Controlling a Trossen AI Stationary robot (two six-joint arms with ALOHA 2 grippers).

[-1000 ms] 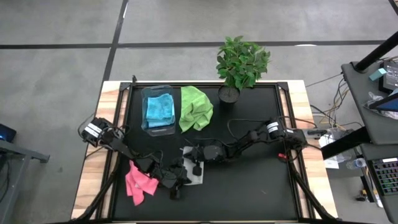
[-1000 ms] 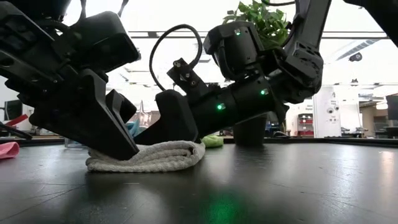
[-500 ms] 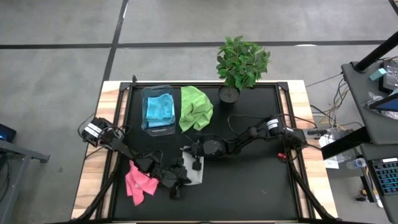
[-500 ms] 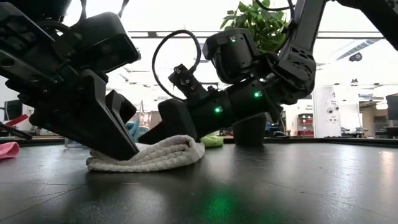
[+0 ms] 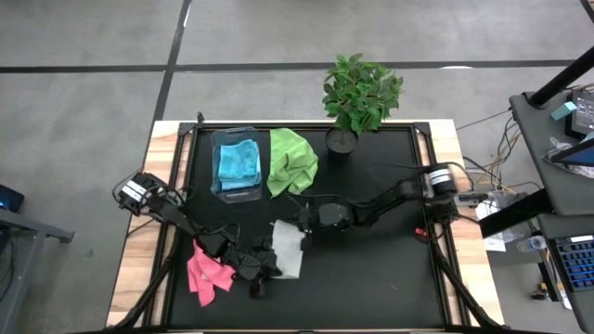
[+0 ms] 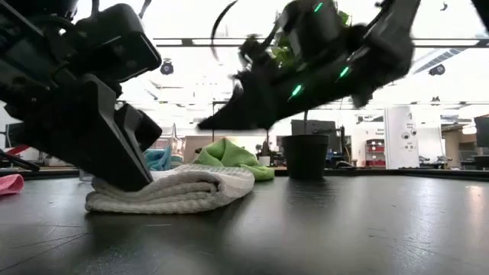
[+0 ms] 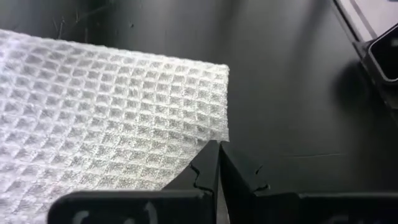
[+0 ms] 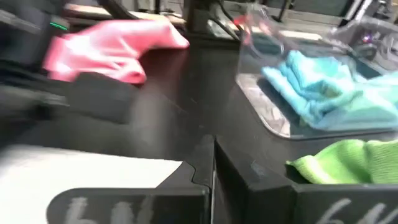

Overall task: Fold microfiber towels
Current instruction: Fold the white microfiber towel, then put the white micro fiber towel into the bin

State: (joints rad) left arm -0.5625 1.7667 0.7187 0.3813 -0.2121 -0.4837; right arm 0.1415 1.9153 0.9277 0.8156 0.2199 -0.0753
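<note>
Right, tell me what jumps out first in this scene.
The folded white towel at the table's near middle draws the eye, with the left gripper pressing down on its left end, jaws shut. The right gripper hangs above the towel, clear of it, jaws shut too. Colour comes next: a lime green towel beside a clear bin holding a blue towel, and a pink towel at the near left.

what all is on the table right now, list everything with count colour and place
white towel: 1, pale grey-white, folded, front centre
pink towel: 1, pink, front left
green towel: 1, lime green, back centre, beside the bin
blue towel: light blue, count unclear, inside the bin
bin: 1, clear plastic, back left
potted plant: 1, green, dark pot, back right
left tool: shut, at the white towel's left edge
right tool: shut, lifted just off the white towel
</note>
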